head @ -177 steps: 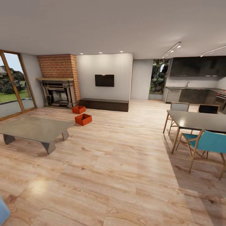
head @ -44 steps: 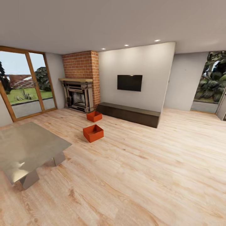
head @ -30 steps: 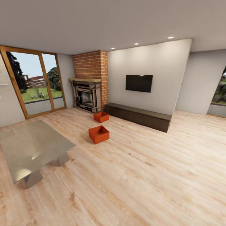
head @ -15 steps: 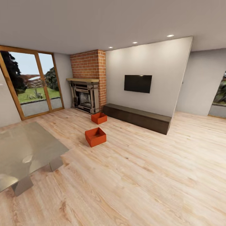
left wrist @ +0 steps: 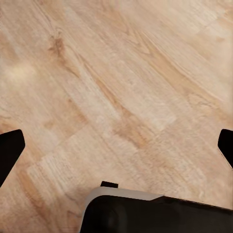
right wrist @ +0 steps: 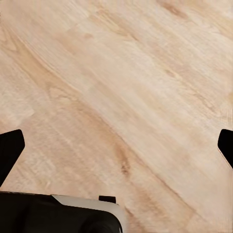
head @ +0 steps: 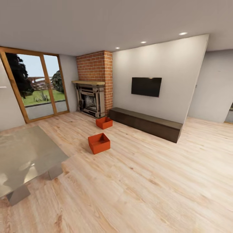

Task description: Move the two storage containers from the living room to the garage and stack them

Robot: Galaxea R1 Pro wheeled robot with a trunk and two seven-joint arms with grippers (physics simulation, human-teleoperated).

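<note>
Two orange-red storage containers stand on the light wood plank floor of the living room in the head view. The nearer container (head: 99, 143) sits left of centre; the farther container (head: 104, 122) lies beyond it, close to the fireplace (head: 90, 103) and the end of the dark bench. In the left wrist view my left gripper (left wrist: 116, 145) is open, its dark fingertips (left wrist: 9, 150) at the picture's edges over bare planks. My right gripper (right wrist: 116, 145) is likewise open above the planks, with nothing between its fingers (right wrist: 9, 148).
A low grey metallic coffee table (head: 22, 158) fills the near left. A long dark brown bench (head: 145, 123) runs along the white TV wall. Wood-framed glass doors (head: 35, 87) stand at the left, beside the red brick chimney (head: 95, 66). Open plank floor stretches to the right.
The camera has advanced and turned slightly left: the containers, fireplace and bench appear a little nearer and the coffee table has slid toward the lower left. The containers themselves have not moved.
</note>
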